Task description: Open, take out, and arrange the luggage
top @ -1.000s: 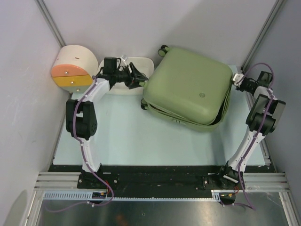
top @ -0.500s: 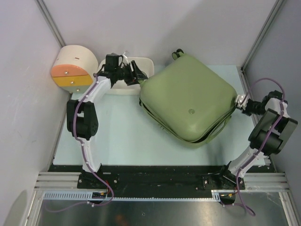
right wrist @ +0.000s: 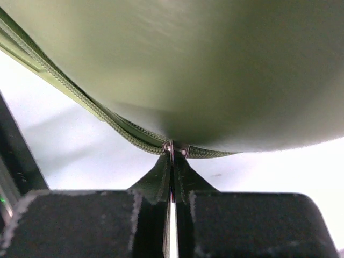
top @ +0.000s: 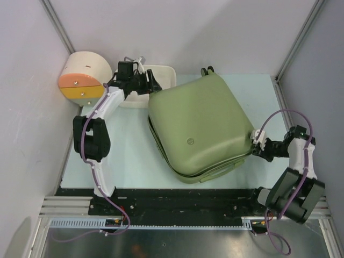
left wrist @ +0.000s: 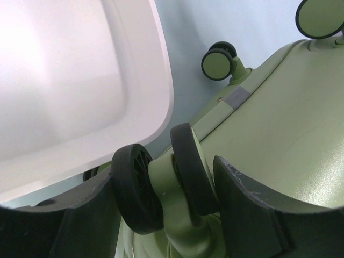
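The luggage (top: pixel 199 126) is an olive-green hard-shell case lying flat in mid-table, its lid down. My left gripper (top: pixel 152 85) is at its far-left corner. In the left wrist view, the left gripper (left wrist: pixel 164 167) is shut on a black twin wheel (left wrist: pixel 189 167) of the case, one finger (left wrist: pixel 80 215) against each outer face. My right gripper (top: pixel 256 138) is at the case's right corner. Seen from the right wrist, the right gripper (right wrist: pixel 172 157) is shut on the metal zipper pull (right wrist: pixel 171 215), just below the slider (right wrist: pixel 175 147) on the zip seam.
A white tub (top: pixel 159 74) stands just behind the left gripper, its rim (left wrist: pixel 161 102) close over the held wheel. A round cream drawer box with an orange front (top: pixel 83 76) sits at the far left. Frame posts and side walls close in both sides.
The case has swung clockwise and slid left, toward the near edge. My right gripper has travelled from the far right corner toward me, staying on the zip seam. The left gripper barely moved.
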Tool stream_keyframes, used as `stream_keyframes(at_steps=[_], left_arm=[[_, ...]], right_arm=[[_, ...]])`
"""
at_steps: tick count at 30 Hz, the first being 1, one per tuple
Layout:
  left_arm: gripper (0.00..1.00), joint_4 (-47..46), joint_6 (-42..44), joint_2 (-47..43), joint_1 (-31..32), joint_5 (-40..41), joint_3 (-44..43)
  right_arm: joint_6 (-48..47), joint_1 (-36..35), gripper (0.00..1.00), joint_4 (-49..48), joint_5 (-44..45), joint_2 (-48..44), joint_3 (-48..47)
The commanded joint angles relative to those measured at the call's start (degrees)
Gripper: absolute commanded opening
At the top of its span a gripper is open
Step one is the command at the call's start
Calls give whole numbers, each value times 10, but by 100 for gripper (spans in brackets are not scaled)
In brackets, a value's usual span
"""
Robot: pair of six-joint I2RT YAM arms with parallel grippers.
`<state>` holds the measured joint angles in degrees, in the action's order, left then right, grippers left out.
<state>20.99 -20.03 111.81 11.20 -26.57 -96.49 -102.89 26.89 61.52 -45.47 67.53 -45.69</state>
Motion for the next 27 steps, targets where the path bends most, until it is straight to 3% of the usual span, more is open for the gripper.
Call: stream_keyframes(at_steps=[1, 3, 5, 12, 15, 16, 17, 18, 19, 20, 24, 27], left_arm=[[0, 106, 220, 57, 80, -72, 12], [0, 107, 227, 72, 80, -66, -5], [0, 109, 236, 82, 79, -54, -22], [0, 118, 245, 97, 53, -80, -56], [30, 120, 261, 45, 53, -113, -50], [56, 120, 262, 1, 54, -109, -50], [73, 120, 261, -21, 53, -87, -50], [78, 120, 262, -42, 52, -67, -50], [92, 120, 266, -68, 46, -47, -49], [99, 120, 267, -110, 41, 1, -45], [100, 134, 309, -207, 18, 35, -25], [100, 182, 407, -290, 78, 29, 23]], right_arm=[[-16, 26, 0, -3, -174, 116, -96], [-85, 47, 0, 47, -190, 162, -144], [-87, 60, 0, 57, -208, 211, -190], [-139, 70, 0, 98, -226, 234, -197], [-147, 54, 0, 133, -229, 238, -196], [-145, 41, 0, 140, -230, 236, -194], [-137, 35, 0, 142, -229, 231, -192], [-130, 29, 0, 138, -228, 227, -186], [-116, 22, 0, 129, -229, 221, -183], [-95, 18, 0, 114, -229, 215, -179], [39, 1, 0, 31, -222, 184, -164], [84, -18, 0, 5, -211, 164, -141]])
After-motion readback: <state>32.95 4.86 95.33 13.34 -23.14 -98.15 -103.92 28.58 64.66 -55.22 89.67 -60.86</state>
